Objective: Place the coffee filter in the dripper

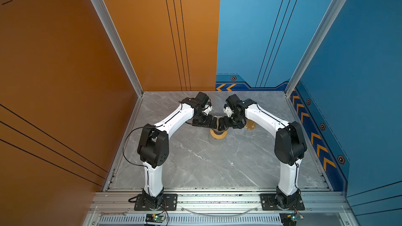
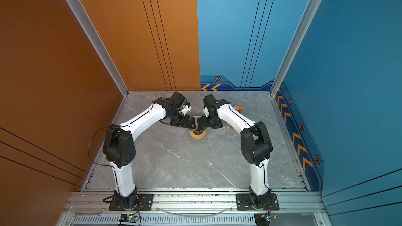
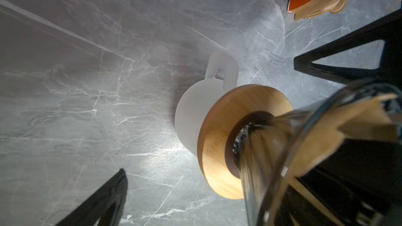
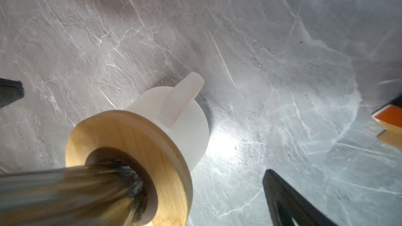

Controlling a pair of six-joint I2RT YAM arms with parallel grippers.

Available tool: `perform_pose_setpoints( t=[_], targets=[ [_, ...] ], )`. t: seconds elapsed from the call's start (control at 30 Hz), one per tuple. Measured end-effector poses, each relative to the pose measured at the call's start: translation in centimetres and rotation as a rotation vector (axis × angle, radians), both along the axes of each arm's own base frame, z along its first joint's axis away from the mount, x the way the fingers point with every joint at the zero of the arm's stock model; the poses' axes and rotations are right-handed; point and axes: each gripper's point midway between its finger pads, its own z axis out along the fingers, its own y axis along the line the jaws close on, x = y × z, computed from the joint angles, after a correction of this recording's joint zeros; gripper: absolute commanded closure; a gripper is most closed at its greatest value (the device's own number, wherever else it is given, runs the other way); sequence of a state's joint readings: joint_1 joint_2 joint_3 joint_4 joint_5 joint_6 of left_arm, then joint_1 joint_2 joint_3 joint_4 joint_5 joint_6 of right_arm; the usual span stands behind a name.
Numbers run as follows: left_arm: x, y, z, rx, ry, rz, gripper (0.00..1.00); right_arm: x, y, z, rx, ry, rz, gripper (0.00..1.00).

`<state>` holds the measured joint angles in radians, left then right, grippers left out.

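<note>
The dripper (image 3: 261, 148), a dark see-through ribbed cone, stands with its stem in the hole of a wooden ring (image 3: 219, 140) on a white jug (image 3: 191, 114). The tan coffee filter (image 3: 322, 133) lies inside the cone, and its jagged edge pokes past the rim. In both top views the filter (image 1: 216, 120) shows between the two grippers, which meet over the dripper (image 1: 218, 131). My left gripper (image 1: 211, 123) is open; one finger (image 3: 104, 201) stands well apart from the cone. My right gripper (image 1: 222, 123) is open too, its finger (image 4: 287, 201) far from the dripper (image 4: 65, 192).
A stacked bundle of tan filters with an orange strip (image 2: 238, 109) lies on the grey marble table to the right of the jug, partly under the right arm. The wooden ring (image 1: 218, 136) shows below the grippers. Orange and blue walls close in the table's sides and back.
</note>
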<state>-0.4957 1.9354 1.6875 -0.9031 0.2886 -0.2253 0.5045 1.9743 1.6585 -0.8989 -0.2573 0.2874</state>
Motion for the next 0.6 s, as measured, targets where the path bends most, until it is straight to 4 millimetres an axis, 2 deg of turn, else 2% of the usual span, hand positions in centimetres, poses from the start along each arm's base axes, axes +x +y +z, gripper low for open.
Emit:
perform_pose_setpoints(
  t=[0.6],
  targets=[
    [-0.02,0.0,-0.01,0.0,0.001,0.0,0.02,-0.07,-0.07,0.49,0.013,-0.037,-0.005,0.04]
  ],
)
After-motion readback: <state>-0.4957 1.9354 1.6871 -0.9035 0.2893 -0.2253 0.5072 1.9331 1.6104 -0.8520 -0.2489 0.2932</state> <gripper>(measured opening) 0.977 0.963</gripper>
